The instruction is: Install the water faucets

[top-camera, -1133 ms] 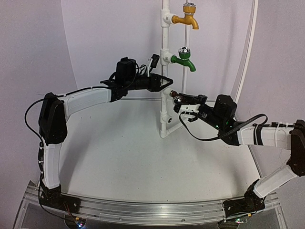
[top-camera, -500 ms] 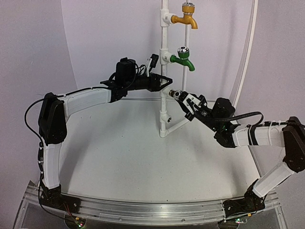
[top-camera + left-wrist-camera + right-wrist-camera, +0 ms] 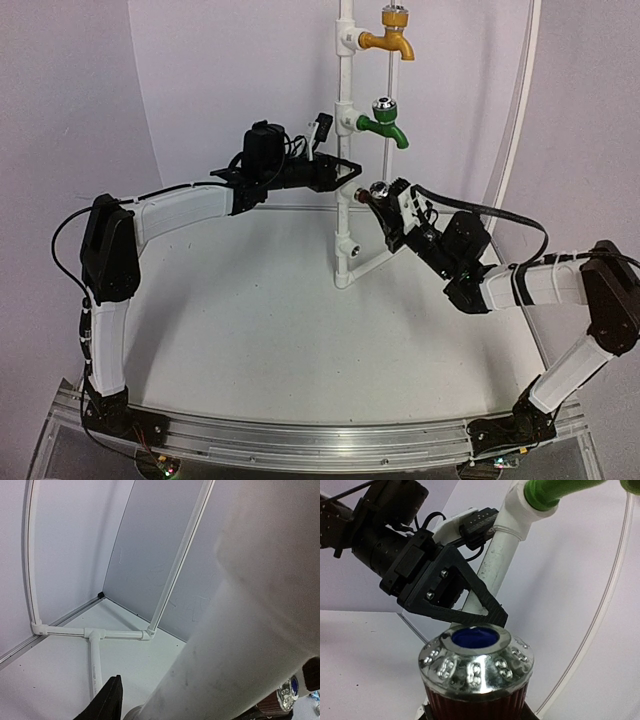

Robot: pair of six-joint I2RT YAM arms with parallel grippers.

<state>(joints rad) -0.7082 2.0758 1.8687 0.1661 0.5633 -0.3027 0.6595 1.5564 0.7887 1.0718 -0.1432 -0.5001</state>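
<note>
The green faucet (image 3: 386, 126) sits in a socket of the white pipe stand (image 3: 345, 235), and its spout also shows in the right wrist view (image 3: 560, 487). My right gripper (image 3: 388, 208) is shut on the dark brown faucet (image 3: 377, 192) and holds it just right of the pipe, below the green one. In the right wrist view its silver cap (image 3: 476, 662) with a blue centre faces the camera. My left gripper (image 3: 345, 172) is closed around the pipe (image 3: 240, 645). One black finger (image 3: 107, 702) shows beside it.
A yellow-orange faucet (image 3: 392, 40) is mounted at the top of the stand. The stand's white foot pipes (image 3: 95, 652) lie on the table. A thin white frame (image 3: 515, 110) curves up the back wall on the right. The right arm's cable loops above its wrist.
My right gripper has turned the dark brown faucet, its threaded end staying at the pipe, swinging its cap up. The left arm has not moved.
</note>
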